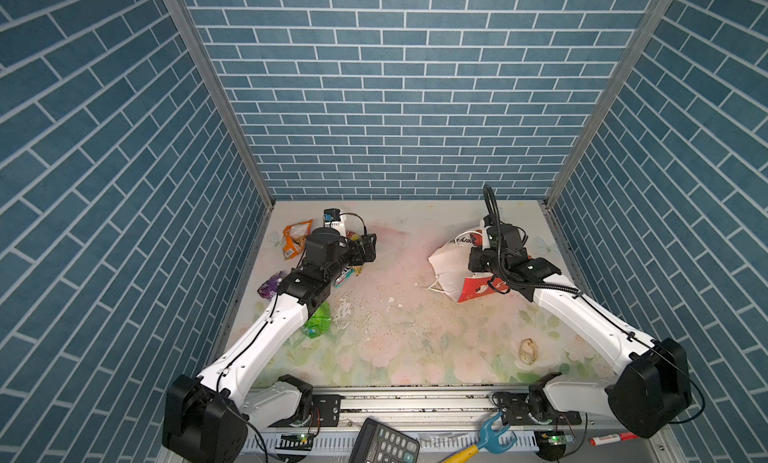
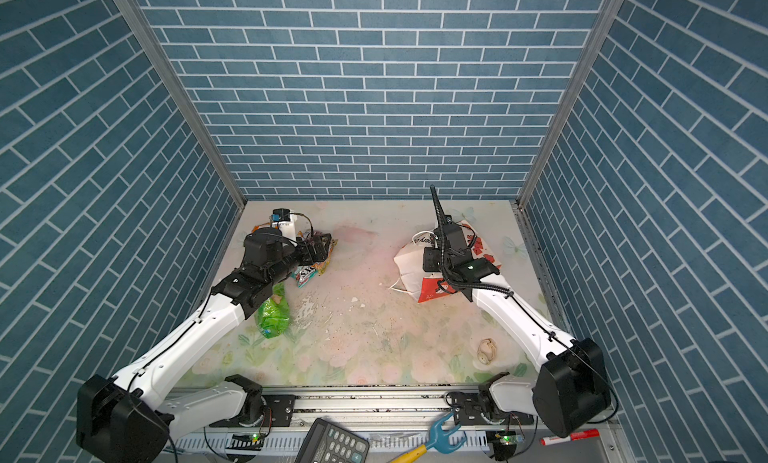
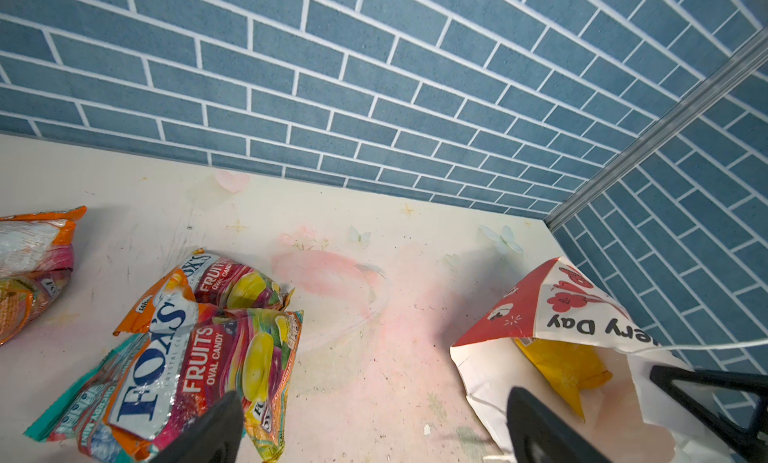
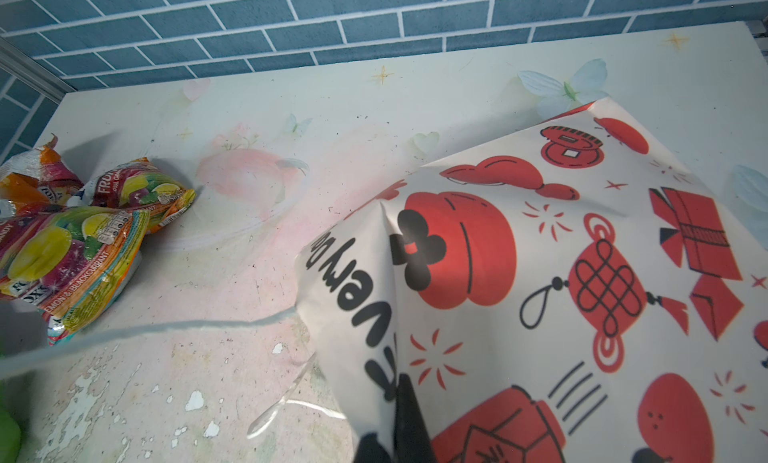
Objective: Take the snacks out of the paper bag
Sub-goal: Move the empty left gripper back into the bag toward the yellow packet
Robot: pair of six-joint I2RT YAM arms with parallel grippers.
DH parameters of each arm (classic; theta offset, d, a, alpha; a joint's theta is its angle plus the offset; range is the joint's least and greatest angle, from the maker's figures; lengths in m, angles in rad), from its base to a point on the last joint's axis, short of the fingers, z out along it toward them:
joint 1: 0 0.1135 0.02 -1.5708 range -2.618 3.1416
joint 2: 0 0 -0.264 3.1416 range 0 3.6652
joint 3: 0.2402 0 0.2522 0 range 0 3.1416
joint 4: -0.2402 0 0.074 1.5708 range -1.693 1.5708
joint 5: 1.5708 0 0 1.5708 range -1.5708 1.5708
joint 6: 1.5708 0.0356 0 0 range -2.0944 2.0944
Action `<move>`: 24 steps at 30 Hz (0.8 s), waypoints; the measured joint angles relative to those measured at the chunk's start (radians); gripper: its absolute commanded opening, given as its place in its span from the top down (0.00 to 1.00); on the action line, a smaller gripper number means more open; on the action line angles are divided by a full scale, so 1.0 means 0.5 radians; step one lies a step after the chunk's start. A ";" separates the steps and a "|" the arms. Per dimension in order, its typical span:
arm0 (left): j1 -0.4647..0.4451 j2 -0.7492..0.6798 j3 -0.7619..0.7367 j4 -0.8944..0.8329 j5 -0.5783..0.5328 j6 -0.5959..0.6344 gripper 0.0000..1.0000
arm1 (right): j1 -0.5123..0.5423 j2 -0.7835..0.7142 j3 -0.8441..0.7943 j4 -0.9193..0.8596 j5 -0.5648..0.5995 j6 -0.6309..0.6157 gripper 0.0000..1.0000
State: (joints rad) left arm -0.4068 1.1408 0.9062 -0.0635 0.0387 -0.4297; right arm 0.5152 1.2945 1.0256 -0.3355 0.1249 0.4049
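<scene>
The paper bag (image 1: 451,265) lies on its side at the right, mouth toward the middle, with red cartoon pictures on white (image 4: 540,274). My right gripper (image 4: 388,436) is shut on the bag's upper edge. Inside the mouth shows a yellow snack (image 3: 565,365). My left gripper (image 3: 374,398) hangs open over bare table, empty, beside two FOX'S snacks (image 3: 199,357) that lie on a teal packet (image 3: 62,411). Also on the left of the table are an orange packet (image 1: 295,238), a purple one (image 1: 270,284) and a bright green one (image 2: 272,311), partly under the left arm.
A pale seashell (image 1: 528,351) rests at the front right of the table. In front of the table's rail lie a calculator (image 1: 384,442), a blue and yellow tool (image 1: 490,438) and a red marker (image 1: 611,439). Blue brick walls close three sides.
</scene>
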 measured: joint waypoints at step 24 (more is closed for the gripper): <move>-0.516 0.242 -0.105 0.112 0.216 0.093 0.06 | 0.000 -0.011 -0.069 0.053 -0.057 0.024 1.00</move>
State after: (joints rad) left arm -0.6647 1.2617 0.8536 -0.0074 0.1467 -0.3832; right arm 0.5152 1.2892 0.9909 -0.3092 0.0963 0.4171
